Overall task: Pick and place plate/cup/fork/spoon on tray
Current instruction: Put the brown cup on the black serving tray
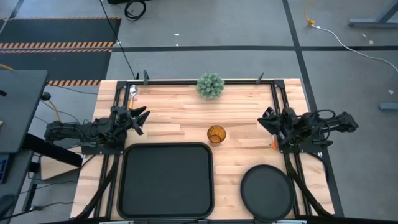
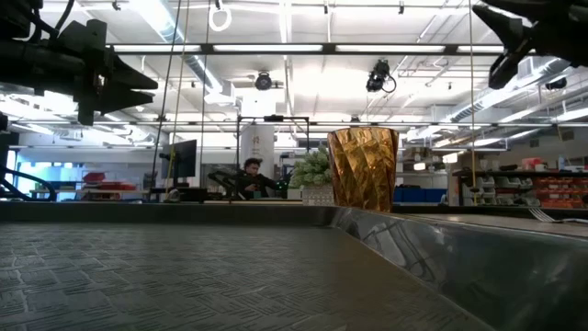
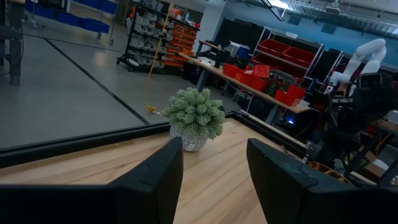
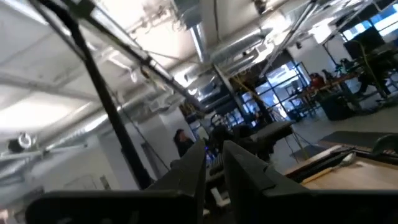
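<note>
Tray (image 1: 166, 180) sits bare at the table's near edge, plate (image 1: 267, 184) beside it, cup (image 1: 216, 134) just beyond; your left gripper (image 1: 142, 117) hovers spread and empty, your right gripper (image 1: 266, 119) narrowly parted, empty

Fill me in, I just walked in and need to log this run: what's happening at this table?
Nothing is being handled right now. The left gripper hovers open over the table's left side, holding nothing; the right gripper hangs at the right side, jaws nearly closed and empty. The tray holds nothing. The cup stands upright on the wood beside it, the plate lies to the right of the tray, and a small potted plant sits at the far edge.
</note>
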You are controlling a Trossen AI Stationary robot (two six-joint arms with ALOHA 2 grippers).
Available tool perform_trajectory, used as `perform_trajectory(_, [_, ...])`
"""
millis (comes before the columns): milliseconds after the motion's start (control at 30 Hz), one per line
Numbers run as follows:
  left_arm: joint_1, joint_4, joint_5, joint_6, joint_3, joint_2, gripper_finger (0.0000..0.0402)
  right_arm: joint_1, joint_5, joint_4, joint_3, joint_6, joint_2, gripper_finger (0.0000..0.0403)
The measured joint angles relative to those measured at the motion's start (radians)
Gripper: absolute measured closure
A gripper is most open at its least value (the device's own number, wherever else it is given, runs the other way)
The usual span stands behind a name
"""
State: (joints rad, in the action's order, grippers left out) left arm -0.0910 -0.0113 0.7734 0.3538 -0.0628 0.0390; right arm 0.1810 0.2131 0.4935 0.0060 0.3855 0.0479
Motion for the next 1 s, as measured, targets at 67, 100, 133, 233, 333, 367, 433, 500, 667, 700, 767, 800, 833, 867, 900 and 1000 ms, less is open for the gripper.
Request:
perform_trajectory(67, [0.000,0.000,0.000,0.000,0.000,0.000,0.0218,0.013,-0.014,-0.006,0.000,-0.024,0.000,0.0341])
perform_trajectory(100, [0.000,0.000,0.000,0.000,0.000,0.000,0.0218,0.019,-0.041,-0.014,0.000,-0.030,0.000,0.0341])
perform_trajectory(133, [0.000,0.000,0.000,0.000,0.000,0.000,0.0218,0.025,-0.083,-0.019,0.000,-0.030,0.000,0.0341])
perform_trajectory(233, [0.000,0.000,0.000,0.000,0.000,0.000,0.0218,0.044,-0.222,-0.023,0.000,-0.005,0.000,0.0341])
perform_trajectory(333, [0.000,0.000,0.000,0.000,0.000,0.000,0.0218,0.069,-0.276,-0.024,0.000,0.006,0.000,0.0341])
perform_trajectory(367, [0.000,0.000,0.000,0.000,0.000,0.000,0.0218,0.076,-0.279,-0.024,0.000,0.005,0.000,0.0341])
perform_trajectory(433, [0.000,0.000,0.000,0.000,0.000,0.000,0.0218,0.089,-0.279,-0.024,0.000,0.004,0.000,0.0341])
perform_trajectory(500, [0.000,0.000,0.000,0.000,0.000,0.000,0.0218,0.095,-0.279,-0.028,0.000,0.001,0.000,0.0341])
perform_trajectory(667, [0.000,0.000,0.000,0.000,0.000,0.000,0.0218,0.096,-0.279,-0.121,0.000,0.067,0.000,0.0341])
perform_trajectory(700, [0.000,0.000,0.000,0.000,0.000,0.000,0.0218,0.096,-0.279,-0.142,0.000,0.077,0.000,0.0341])
perform_trajectory(767, [0.000,0.000,0.000,0.000,0.000,0.000,0.0218,0.096,-0.284,-0.187,0.000,0.092,0.000,0.0341])
perform_trajectory(800, [0.000,0.000,0.000,0.000,0.000,0.000,0.0218,0.096,-0.286,-0.207,0.000,0.093,0.000,0.0341])
perform_trajectory(833, [0.000,0.000,0.000,0.000,0.000,0.000,0.0218,0.096,-0.287,-0.220,0.000,0.091,0.000,0.0341])
perform_trajectory(867, [0.000,0.000,0.000,0.000,0.000,0.000,0.0218,0.096,-0.286,-0.225,0.000,0.091,0.000,0.0341])
perform_trajectory(900, [0.000,0.000,0.000,0.000,0.000,0.000,0.0218,0.096,-0.286,-0.226,0.000,0.091,0.000,0.0341])
perform_trajectory(1000, [0.000,0.000,0.000,0.000,0.000,0.000,0.0218,0.096,-0.286,-0.225,0.000,0.091,0.000,0.0341])
